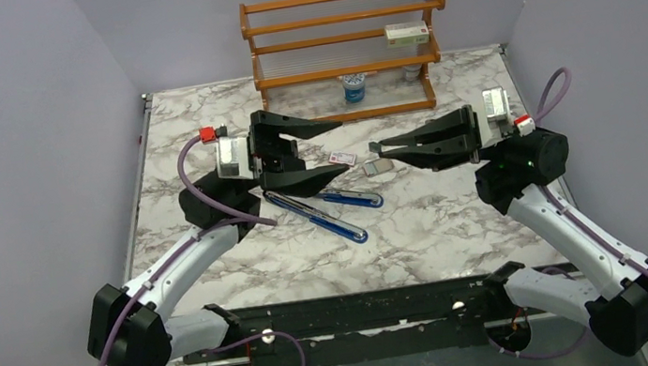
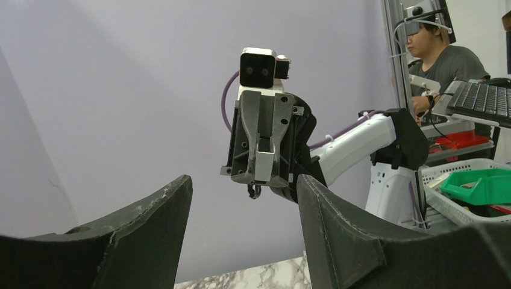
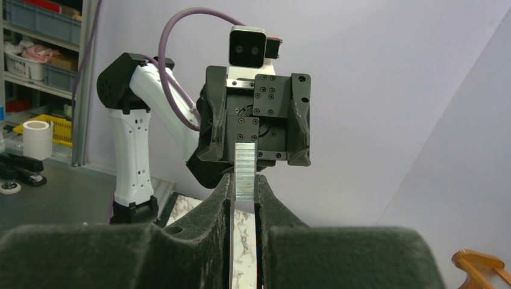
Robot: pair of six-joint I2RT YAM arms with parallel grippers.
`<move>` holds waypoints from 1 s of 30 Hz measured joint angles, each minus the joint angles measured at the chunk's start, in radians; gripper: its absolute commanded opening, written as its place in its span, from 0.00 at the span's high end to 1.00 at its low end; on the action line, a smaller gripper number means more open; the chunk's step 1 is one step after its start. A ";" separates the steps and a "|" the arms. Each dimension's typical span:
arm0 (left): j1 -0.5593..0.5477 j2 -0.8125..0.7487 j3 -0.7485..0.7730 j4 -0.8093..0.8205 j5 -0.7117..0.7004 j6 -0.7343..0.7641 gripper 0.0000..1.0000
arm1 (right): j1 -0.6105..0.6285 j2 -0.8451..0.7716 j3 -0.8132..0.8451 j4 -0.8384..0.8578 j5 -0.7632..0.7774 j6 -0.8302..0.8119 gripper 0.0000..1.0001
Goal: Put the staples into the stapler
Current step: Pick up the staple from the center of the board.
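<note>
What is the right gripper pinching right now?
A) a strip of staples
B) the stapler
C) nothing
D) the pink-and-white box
A: the right wrist view shows a ribbed silver strip of staples clamped upright between the fingers of the right gripper, while the stapler lies opened out on the marble table.

The stapler (image 1: pixel 329 215) lies flat and open on the table, well in front of the wooden rack (image 1: pixel 348 71) and below its left half. Its two slim blue arms are splayed, the longer one slanting toward the near right and the shorter one behind it, while their left ends are covered. The staples (image 3: pixel 245 165), one ribbed silver-grey strip, stand upright, pinched at the tip of the right gripper (image 3: pixel 244 188), above the table in front of the rack's middle.
</note>
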State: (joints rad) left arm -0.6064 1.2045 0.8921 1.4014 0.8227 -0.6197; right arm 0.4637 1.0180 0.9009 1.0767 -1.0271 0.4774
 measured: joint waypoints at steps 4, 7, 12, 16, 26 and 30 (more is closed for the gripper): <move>-0.014 0.028 0.004 0.048 -0.004 -0.031 0.34 | 0.000 0.012 0.000 0.027 -0.008 0.017 0.95; -0.022 0.043 0.004 0.064 -0.006 -0.044 0.34 | 0.000 0.030 0.000 0.051 -0.011 0.035 0.95; -0.037 0.053 0.004 0.074 -0.016 -0.050 0.34 | 0.000 0.052 0.000 0.079 -0.015 0.063 0.95; -0.053 0.061 0.004 0.079 -0.025 -0.048 0.34 | 0.000 0.060 0.000 0.095 -0.016 0.080 0.95; -0.083 0.088 0.004 0.079 -0.044 -0.026 0.35 | 0.000 0.075 0.000 0.113 -0.023 0.104 0.95; -0.093 0.091 0.004 0.077 -0.053 -0.010 0.37 | 0.000 0.083 0.000 0.120 -0.027 0.113 0.95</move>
State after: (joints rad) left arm -0.6991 1.2953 0.8963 1.4780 0.7692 -0.6296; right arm 0.4637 1.1011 0.9009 1.1969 -1.0538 0.5907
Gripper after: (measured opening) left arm 0.645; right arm 0.152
